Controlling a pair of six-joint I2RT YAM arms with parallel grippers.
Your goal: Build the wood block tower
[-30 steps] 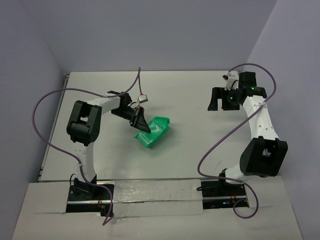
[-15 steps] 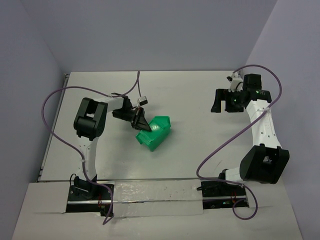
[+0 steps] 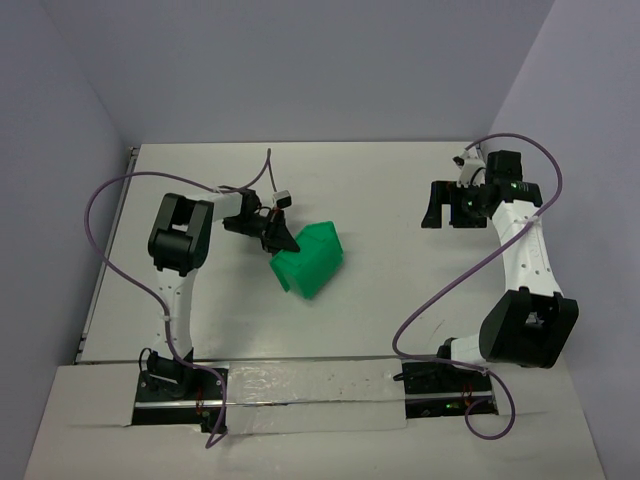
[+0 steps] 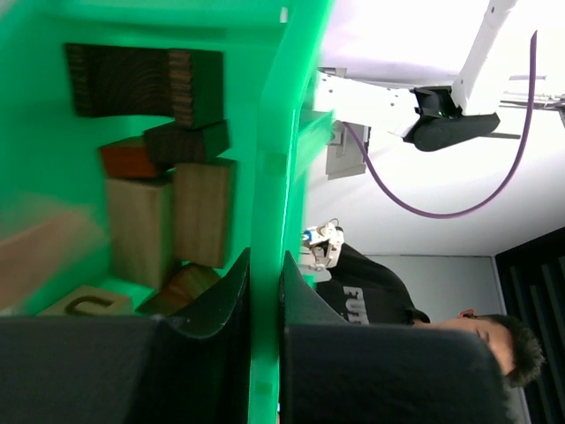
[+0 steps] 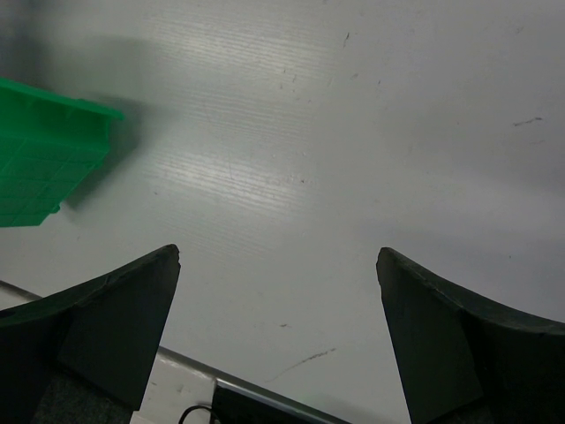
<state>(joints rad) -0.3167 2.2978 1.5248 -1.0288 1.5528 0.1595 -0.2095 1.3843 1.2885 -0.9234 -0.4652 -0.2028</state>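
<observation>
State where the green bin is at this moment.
In the top view the green bin is left of centre on the table, its wall clamped by the left gripper; wooden blocks lie inside it.

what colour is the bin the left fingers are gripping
The bin is bright green, clearest in the top external view.

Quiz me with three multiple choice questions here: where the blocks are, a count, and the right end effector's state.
1. Where are the wood blocks? A in the green bin; B in the right end effector; C stacked up outside it.
2. How many end effectors hold the bin? A none; B one; C two.
3. Right end effector: A shut on a block; B open; C shut on the bin.
Answers: A, they lie inside it; B, only the left end effector clamps its wall; B, its fingers stand apart over the table.
</observation>
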